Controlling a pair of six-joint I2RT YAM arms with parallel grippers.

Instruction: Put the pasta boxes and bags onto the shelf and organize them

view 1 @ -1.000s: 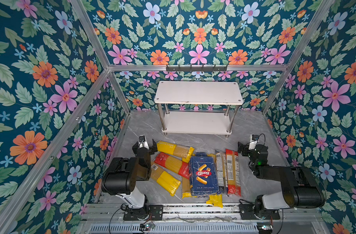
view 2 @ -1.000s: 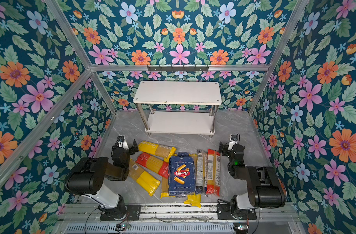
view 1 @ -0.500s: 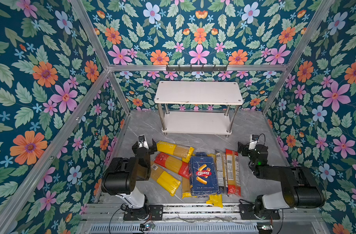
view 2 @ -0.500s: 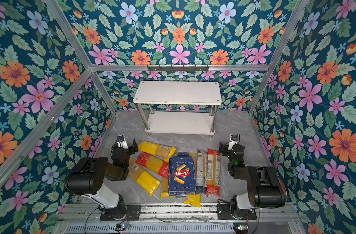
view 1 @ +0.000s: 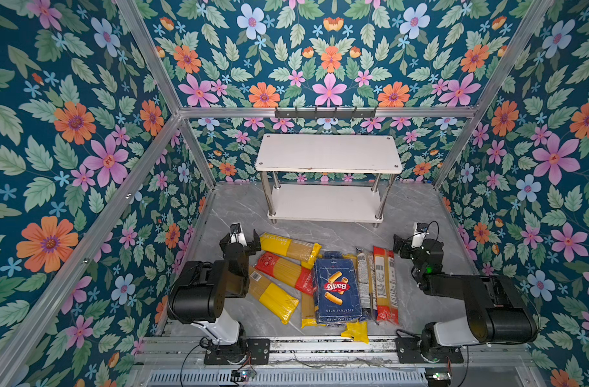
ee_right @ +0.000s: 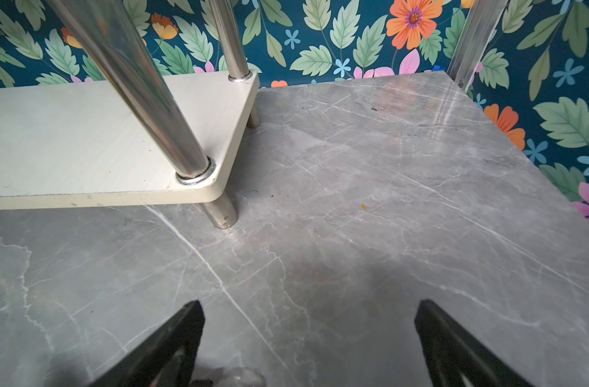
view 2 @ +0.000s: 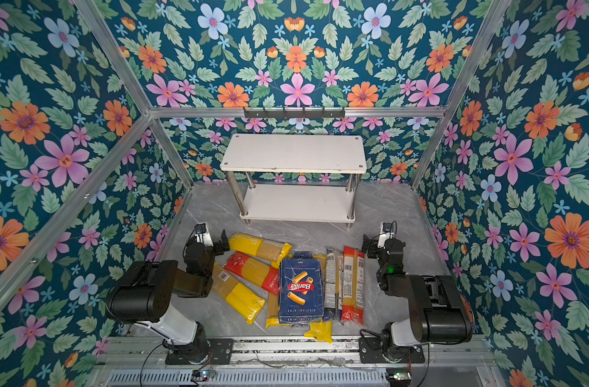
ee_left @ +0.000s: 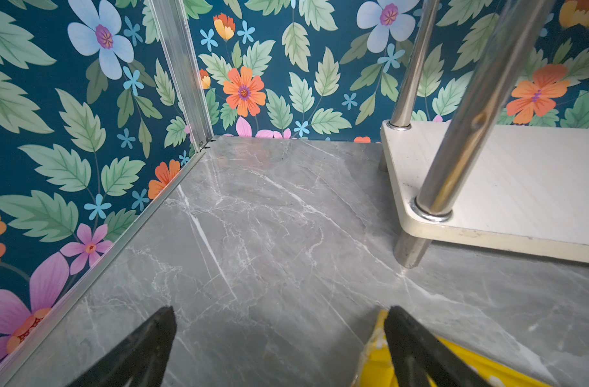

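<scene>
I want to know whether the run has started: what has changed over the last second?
Nothing visibly changed. The left gripper and right gripper are open and empty as before, the packs lie in the same pile in front of the shelf, and both its boards are bare.

1 shelf (view 1: pixel 328 152), 1 rigatoni pk (view 1: pixel 336 288), approx. 7 spaghetti bags (view 1: pixel 288 248), 2 arms (view 1: pixel 206 288) (view 1: pixel 487 301).

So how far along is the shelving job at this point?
Done: nothing; both boards of the shelf are bare. In hand: nothing; the left gripper and right gripper are open over the grey table, the left one beside a yellow-ended bag. Left: everything; the packs, including the Barilla rigatoni pack, lie heaped on the table in front of the shelf.
</scene>
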